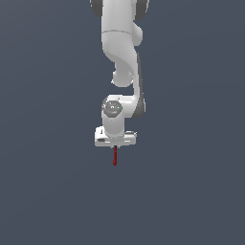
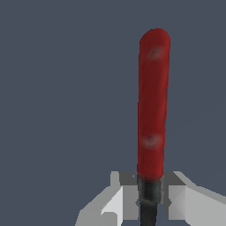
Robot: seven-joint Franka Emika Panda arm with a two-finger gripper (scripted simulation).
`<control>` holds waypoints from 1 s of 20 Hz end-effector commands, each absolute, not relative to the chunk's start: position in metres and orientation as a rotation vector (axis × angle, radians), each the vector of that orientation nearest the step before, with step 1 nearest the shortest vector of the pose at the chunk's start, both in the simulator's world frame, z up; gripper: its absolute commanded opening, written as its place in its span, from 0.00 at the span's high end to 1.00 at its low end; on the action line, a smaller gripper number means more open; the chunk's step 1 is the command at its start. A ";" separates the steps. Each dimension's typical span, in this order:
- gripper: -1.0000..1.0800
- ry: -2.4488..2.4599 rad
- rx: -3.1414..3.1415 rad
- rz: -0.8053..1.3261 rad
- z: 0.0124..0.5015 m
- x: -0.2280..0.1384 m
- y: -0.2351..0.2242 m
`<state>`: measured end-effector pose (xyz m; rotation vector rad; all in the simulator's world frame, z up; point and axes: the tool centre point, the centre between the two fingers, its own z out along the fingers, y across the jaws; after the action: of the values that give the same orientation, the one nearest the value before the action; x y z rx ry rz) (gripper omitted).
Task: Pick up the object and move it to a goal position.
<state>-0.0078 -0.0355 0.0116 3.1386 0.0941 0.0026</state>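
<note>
The rod (image 1: 115,156) sits between the fingers (image 2: 117,201) of the gripper (image 1: 115,146), with one finger on each side touching it. It sticks straight out past the fingertips (downward in the exterior view), in line with the gripper. Its tip end (image 2: 148,198) lies between the fingers.

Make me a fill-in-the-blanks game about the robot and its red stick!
1. The rod is mostly the colour ____.
2. The short tip sitting between the gripper's fingers is the colour ____.
3. In the exterior view, the rod sticks out ____ the white gripper.
4. The gripper is shut on the rod's ____ end.

Missing words: red; black; below; black
</note>
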 end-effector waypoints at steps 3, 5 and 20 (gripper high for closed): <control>1.00 0.100 3.140 0.000 0.011 -0.008 -0.033; 1.00 0.100 3.140 0.000 0.011 -0.008 -0.033; 1.00 0.097 3.139 0.001 0.058 -0.020 -0.025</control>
<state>-0.0179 -0.0270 0.0484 3.1394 0.0965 -0.0008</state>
